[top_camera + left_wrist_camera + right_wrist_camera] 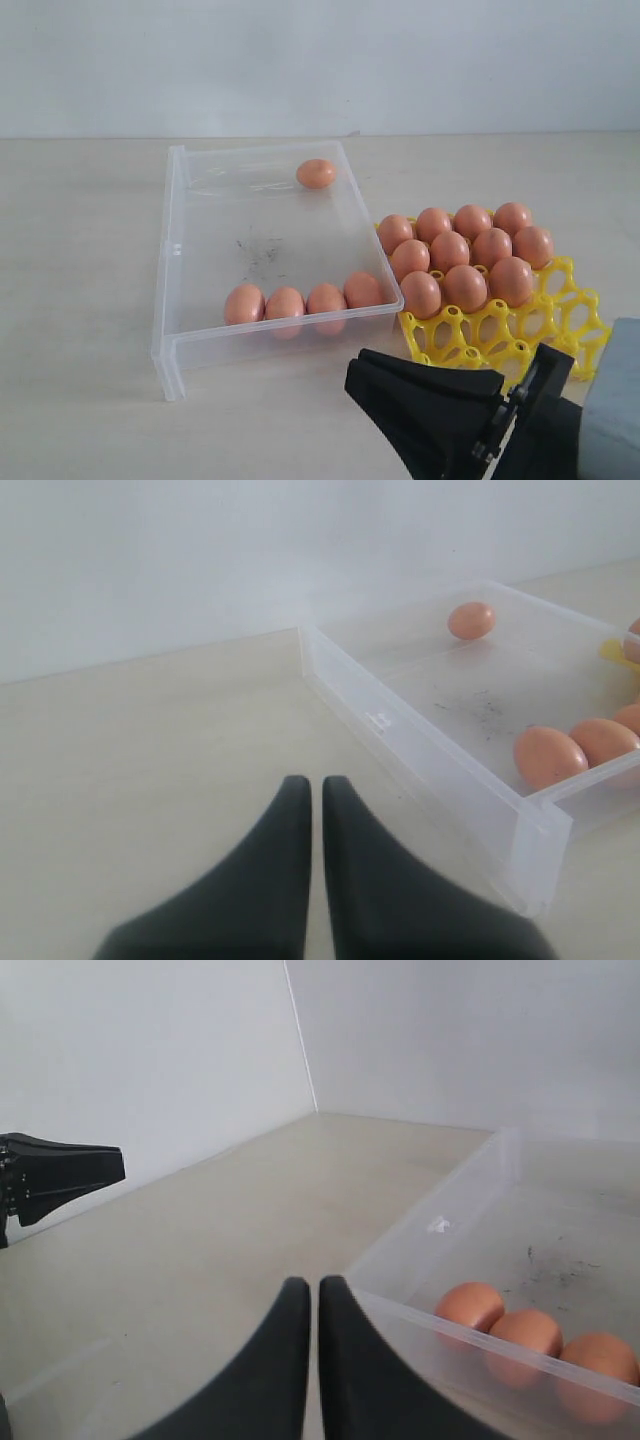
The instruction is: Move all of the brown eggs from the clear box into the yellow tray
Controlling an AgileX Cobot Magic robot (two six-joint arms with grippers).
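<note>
The clear box (180, 250) lies left of centre. Four brown eggs (285, 303) line its near wall and one egg (316, 174) rests at the far end. To its right, the yellow tray (565, 300) holds several eggs (450, 250) in its far rows. My right gripper (352, 373) hangs shut and empty just outside the box's near wall, with four eggs (527, 1330) behind that wall (440, 1225). My left gripper (312, 780) is shut and empty over bare table left of the box (420, 750). It also shows as the left gripper (115, 1167) in the right wrist view.
The tray's near cells (470, 335) show as open lattice. Dark specks (262, 250) mark the box floor. A grey part of the right arm (612, 410) fills the lower right corner. A white wall stands behind the table.
</note>
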